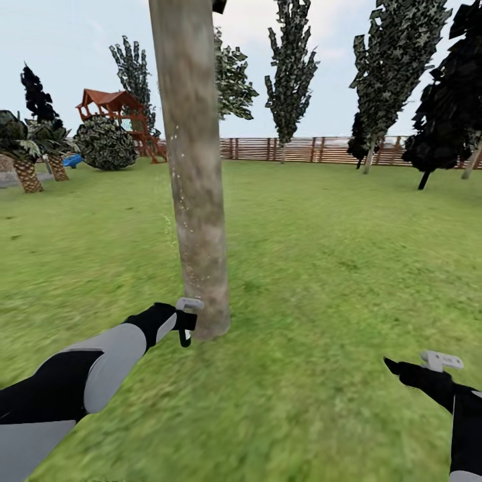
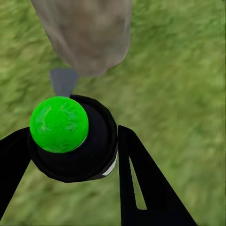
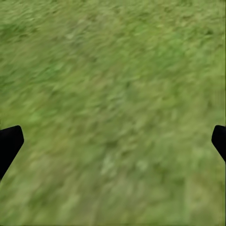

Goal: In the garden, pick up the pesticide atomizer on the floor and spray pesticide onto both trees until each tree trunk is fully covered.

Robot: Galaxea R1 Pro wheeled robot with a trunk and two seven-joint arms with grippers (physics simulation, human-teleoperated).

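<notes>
A thick grey-brown tree trunk (image 1: 194,201) rises from the grass floor (image 1: 321,268) in the middle of the head view. My left gripper (image 1: 183,328) is low by the trunk's base, shut on the black pesticide atomizer (image 1: 184,338). In the left wrist view the atomizer (image 2: 80,150) is a round black body with a green ball on top, held between the two fingers (image 2: 136,179). Its grey nozzle (image 2: 63,80) points at the trunk (image 2: 89,37) close ahead. My right gripper (image 1: 402,370) hangs open over bare grass, with the fingertips (image 3: 9,141) spread wide apart.
Dark narrow cypresses (image 1: 291,73) and a brown slat fence (image 1: 308,148) stand at the lawn's far side. Short palms (image 1: 27,167), a round bush (image 1: 104,144) and a red-roofed play frame (image 1: 114,107) are at the far left. Open lawn lies right of the trunk.
</notes>
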